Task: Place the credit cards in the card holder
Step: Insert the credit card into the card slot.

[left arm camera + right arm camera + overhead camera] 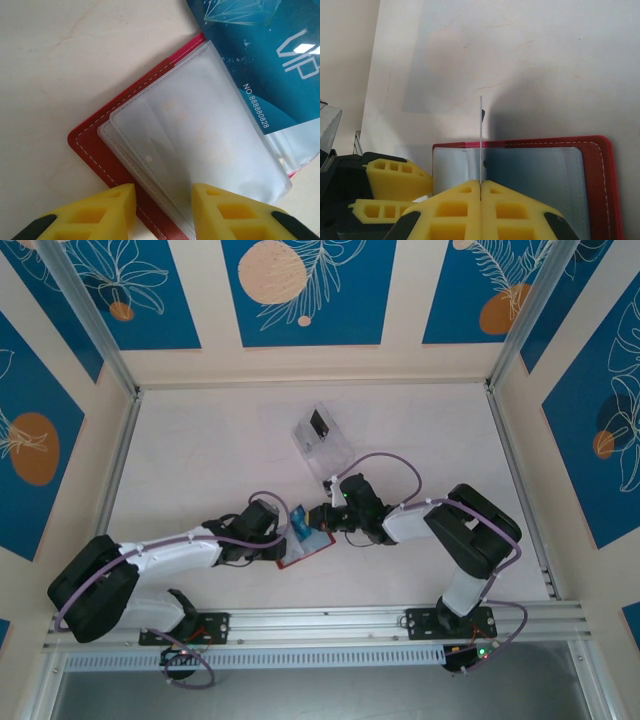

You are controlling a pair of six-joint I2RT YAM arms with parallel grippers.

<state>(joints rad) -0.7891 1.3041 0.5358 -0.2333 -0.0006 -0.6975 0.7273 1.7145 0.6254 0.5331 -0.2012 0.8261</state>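
The card holder (600,200) lies open on the table (520,60) between the two arms, clear sleeves (200,140) facing up. The left jaws are spread over its edge, touching or just above I cannot tell — likely there to steady it while a card goes in. The right jaws pinch a blue credit card (270,55) on edge, its long axis running straight out from them toward a sleeve — the far end is still free above the plastic.
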